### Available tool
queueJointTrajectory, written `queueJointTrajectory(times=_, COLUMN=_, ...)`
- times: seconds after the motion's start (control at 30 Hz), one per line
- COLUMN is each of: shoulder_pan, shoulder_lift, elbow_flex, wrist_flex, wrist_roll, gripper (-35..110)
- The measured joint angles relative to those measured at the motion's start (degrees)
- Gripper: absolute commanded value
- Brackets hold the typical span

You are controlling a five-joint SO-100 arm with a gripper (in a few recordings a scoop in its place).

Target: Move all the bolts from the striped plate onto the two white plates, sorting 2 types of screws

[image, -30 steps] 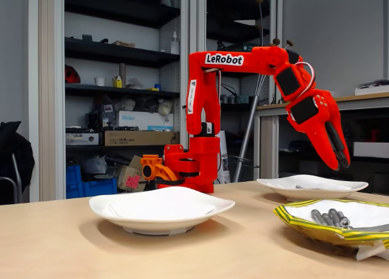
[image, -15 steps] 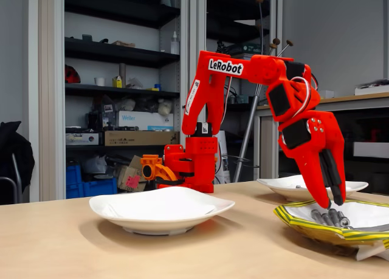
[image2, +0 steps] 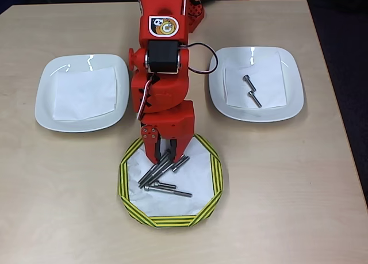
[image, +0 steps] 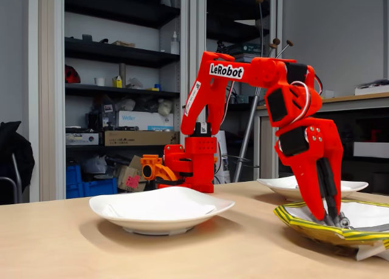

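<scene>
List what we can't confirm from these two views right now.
- Gripper state: overhead view, its own body covers the fingertips; fixed view, they are down among the bolts.
- Bolt count under the gripper: overlapped.
- Striped plate's right side: cut off by the fixed view's edge.
- Right white plate: bolts hidden in the fixed view.

1. In the fixed view the gripper [image: 331, 217] now sits lower than a second ago, when it hung high at the right above the far white plate [image: 352, 186].
2. Its fingertips now reach down among the bolts [image2: 163, 171] inside the striped plate [image: 304, 225], where half a second ago they were just above them.
3. The gripper now points steeply downward, nearer the camera than before.
</scene>
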Motion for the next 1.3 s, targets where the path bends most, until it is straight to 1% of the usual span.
queueJointTrajectory(times=0.37, shoulder_pan=0.1, shoulder_lift=-1.6, elbow_flex=-1.3, wrist_flex=1.4, wrist_roll=1.9, gripper=9)
queueJointTrajectory(times=0.57, shoulder_pan=-0.3, shoulder_lift=-6.8, elbow_flex=-6.9, wrist_flex=0.6, wrist_roll=2.9, gripper=11)
queueJointTrajectory(times=0.83, shoulder_pan=-3.4, shoulder_lift=-14.7, elbow_flex=-13.0, wrist_flex=-7.0, wrist_roll=9.6, gripper=13)
queueJointTrajectory(times=0.93, shoulder_pan=-4.4, shoulder_lift=-16.3, elbow_flex=-14.2, wrist_flex=-9.1, wrist_roll=10.6, gripper=13)
queueJointTrajectory(times=1.13, shoulder_pan=-5.1, shoulder_lift=-17.6, elbow_flex=-15.6, wrist_flex=-7.8, wrist_roll=9.1, gripper=12)
queueJointTrajectory(times=1.2, shoulder_pan=-5.1, shoulder_lift=-17.5, elbow_flex=-15.6, wrist_flex=-6.6, wrist_roll=7.9, gripper=11)
queueJointTrajectory(times=1.3, shoulder_pan=-5.1, shoulder_lift=-16.4, elbow_flex=-15.3, wrist_flex=-5.5, wrist_roll=6.8, gripper=3)
